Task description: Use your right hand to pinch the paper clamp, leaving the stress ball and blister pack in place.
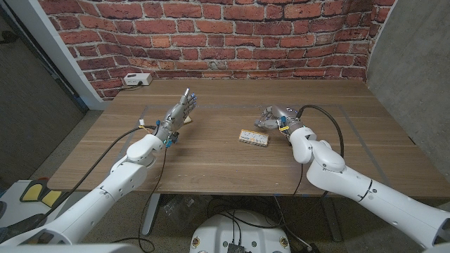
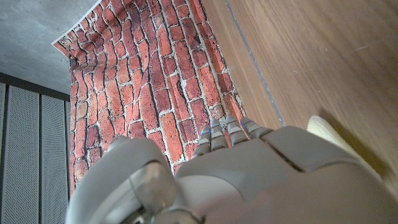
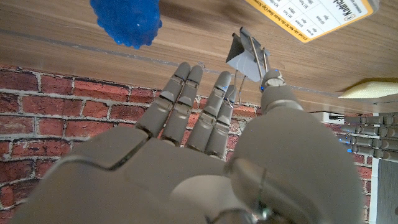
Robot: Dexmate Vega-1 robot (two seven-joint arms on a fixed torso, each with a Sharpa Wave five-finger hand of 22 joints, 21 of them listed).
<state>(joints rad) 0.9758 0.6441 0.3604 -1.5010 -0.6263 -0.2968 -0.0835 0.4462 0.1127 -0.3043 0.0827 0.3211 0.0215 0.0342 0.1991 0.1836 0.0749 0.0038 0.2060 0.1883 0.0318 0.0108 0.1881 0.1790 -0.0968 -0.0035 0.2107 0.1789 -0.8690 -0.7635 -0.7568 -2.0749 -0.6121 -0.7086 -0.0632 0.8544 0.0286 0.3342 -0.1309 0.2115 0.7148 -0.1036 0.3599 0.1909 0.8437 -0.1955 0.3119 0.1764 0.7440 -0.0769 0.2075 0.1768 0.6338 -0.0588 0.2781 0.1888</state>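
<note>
Grey and jointed, the right hand (image 3: 186, 155) fills the lower part of the right wrist view, its fingers (image 3: 180, 93) extended and a little apart, holding nothing. The thumb tip (image 3: 273, 81) sits just beside the wire handles of the paper clamp (image 3: 245, 53), which stands on the worktop (image 3: 62, 31) in the upper middle of that frame; whether it touches them cannot be told. To pinch well, the robot likely needs to bring a finger to the clamp's other side, opposite the thumb, and close on the handles without sliding the clamp. The blue stress ball (image 3: 127, 22) lies near, at upper left, and the blister pack (image 3: 317, 15) at upper right, so the closing should stay narrow. In the head view the left hand (image 1: 181, 111) stands well apart, left of centre, fingers apart and holding nothing.
</note>
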